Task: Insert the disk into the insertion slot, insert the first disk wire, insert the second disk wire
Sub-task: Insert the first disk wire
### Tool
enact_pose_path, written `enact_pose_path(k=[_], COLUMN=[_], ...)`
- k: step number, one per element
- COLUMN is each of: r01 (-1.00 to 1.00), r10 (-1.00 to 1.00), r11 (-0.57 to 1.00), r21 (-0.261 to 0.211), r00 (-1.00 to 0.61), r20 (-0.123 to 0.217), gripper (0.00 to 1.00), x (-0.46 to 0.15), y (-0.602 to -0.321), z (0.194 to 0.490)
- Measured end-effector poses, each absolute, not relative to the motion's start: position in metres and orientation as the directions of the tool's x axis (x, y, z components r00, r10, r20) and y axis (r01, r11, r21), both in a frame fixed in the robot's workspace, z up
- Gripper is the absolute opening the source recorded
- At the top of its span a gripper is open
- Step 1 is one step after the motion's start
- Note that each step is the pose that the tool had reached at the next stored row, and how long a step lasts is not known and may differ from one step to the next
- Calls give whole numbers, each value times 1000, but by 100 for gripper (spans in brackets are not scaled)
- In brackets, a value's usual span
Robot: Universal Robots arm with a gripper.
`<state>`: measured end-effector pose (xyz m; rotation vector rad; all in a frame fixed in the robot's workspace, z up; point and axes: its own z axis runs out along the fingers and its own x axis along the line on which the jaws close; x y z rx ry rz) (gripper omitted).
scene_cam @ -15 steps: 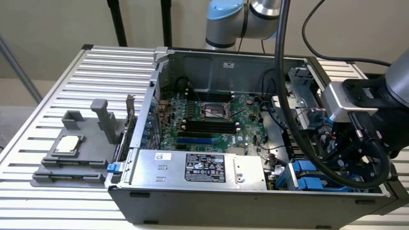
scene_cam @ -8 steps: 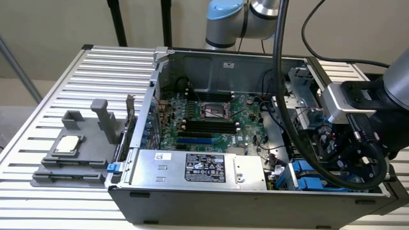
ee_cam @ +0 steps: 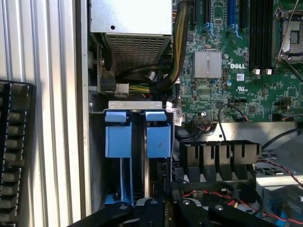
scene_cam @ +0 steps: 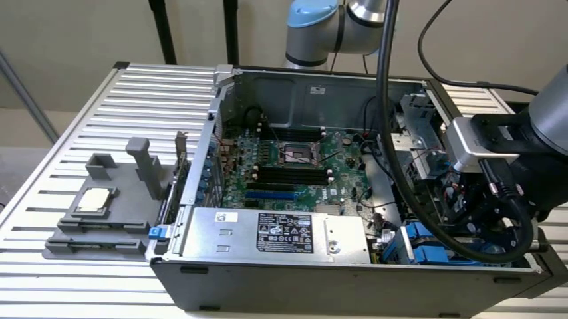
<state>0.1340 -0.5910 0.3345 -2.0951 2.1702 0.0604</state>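
Observation:
Two bright blue carrier frames stand side by side in the drive bay, the insertion slot (ee_cam: 136,105), at the case's corner. The disk (ee_cam: 158,135) shows edge-on as the one nearer the motherboard, level with its neighbour (ee_cam: 118,135). Its dark body runs from the blue tab toward my gripper (ee_cam: 166,208), whose black body sits close over that end. In the exterior view the arm's wrist (scene_cam: 497,149) hangs over the same corner, above the blue carriers (scene_cam: 424,244). Loose black cables (ee_cam: 189,135) lie beside the bay.
The silver power-supply box with a black label (scene_cam: 279,232) sits along the case's front wall, next to the bay. The green motherboard (scene_cam: 293,166) fills the case floor. A grey fixture holding a small chip (scene_cam: 93,203) rests on the slatted table at the exterior view's left.

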Motion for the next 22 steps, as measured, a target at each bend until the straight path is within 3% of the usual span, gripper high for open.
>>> enact_pose_path(k=[4,5,22], r01=[-998,-998,-997], r10=[-993,-993,-993], r11=[38,38,38], r21=[-58,-57,-64], r00=[-32,-32,-30], r20=[-115,-115,-115], gripper=[18,25,25], x=[134,134,94], y=[-591,-591,-602], z=[336,339,357])
